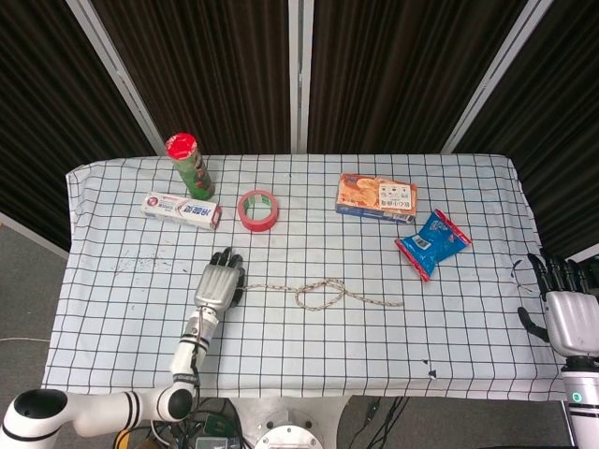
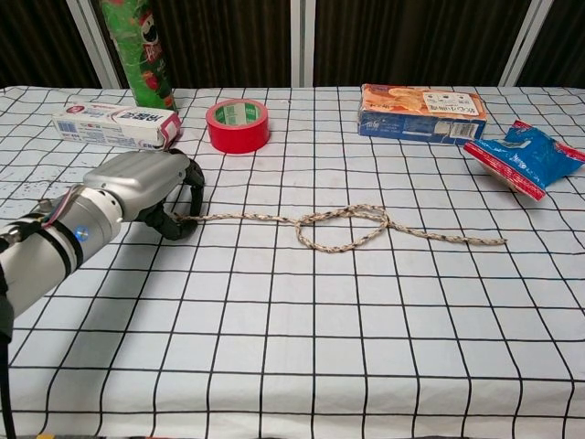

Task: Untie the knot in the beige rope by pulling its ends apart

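Note:
The beige rope (image 1: 323, 294) lies across the middle of the checked tablecloth (image 1: 299, 346), with a loose loop knot (image 2: 343, 224) at its centre. Its right end (image 2: 498, 242) lies free on the cloth. My left hand (image 2: 137, 187) rests on the table at the rope's left end, fingers curled down around that end and pinching it against the thumb. In the head view the left hand (image 1: 217, 282) sits left of the knot. My right hand (image 1: 566, 313) hangs off the table's right edge with its fingers spread, holding nothing, far from the rope.
Behind the rope stand a red tape roll (image 2: 238, 125), a toothpaste box (image 2: 114, 125) and a tall green can (image 2: 137, 50) at back left. A biscuit box (image 2: 422, 112) and a blue snack packet (image 2: 524, 157) lie at back right.

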Robot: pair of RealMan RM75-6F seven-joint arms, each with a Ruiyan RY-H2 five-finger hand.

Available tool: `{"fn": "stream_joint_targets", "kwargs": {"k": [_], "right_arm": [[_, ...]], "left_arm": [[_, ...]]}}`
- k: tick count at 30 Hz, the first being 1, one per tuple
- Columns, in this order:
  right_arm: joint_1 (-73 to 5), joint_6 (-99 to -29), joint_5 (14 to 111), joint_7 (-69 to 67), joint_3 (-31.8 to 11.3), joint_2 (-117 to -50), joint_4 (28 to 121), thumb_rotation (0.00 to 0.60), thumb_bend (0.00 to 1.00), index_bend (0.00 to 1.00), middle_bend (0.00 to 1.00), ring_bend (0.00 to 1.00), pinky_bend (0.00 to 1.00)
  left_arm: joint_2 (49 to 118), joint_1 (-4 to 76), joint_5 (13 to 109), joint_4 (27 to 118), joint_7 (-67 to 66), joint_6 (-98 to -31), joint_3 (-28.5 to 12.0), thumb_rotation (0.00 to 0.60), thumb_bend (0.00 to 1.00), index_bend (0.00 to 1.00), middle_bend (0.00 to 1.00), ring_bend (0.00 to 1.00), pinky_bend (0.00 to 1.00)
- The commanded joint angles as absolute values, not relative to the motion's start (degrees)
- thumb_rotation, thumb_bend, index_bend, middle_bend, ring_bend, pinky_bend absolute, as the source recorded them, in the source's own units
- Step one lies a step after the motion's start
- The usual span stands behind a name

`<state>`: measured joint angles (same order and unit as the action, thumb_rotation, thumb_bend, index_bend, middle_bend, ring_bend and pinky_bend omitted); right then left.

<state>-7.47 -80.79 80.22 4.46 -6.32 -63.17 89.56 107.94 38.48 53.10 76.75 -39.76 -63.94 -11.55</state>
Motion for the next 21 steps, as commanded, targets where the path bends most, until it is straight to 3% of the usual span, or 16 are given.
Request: {"fn": "stream_joint_targets", "kwargs": {"k": [1,21], "right_arm": [[-7.37,-81.09,80.11,4.66,-6.43,-63.35,89.53,0.6,0.25,0.0,0.0,0.0,0.0],[-7.44,-81.06,80.43,4.42,-6.29,-63.56,89.31,0.6,0.25,0.0,0.0,0.0,0.0]], "left_arm": [[108.01,38.62,52.54,76.61,-40.29,-63.81,-11.56,0.6,0.37,0.55,0.18,0.03,0.13],[108.08,38.92,51.95,77.21,-40.44,-64.69,-11.86,0.6,0.46,0.59,0.2,0.03,0.13]]}}
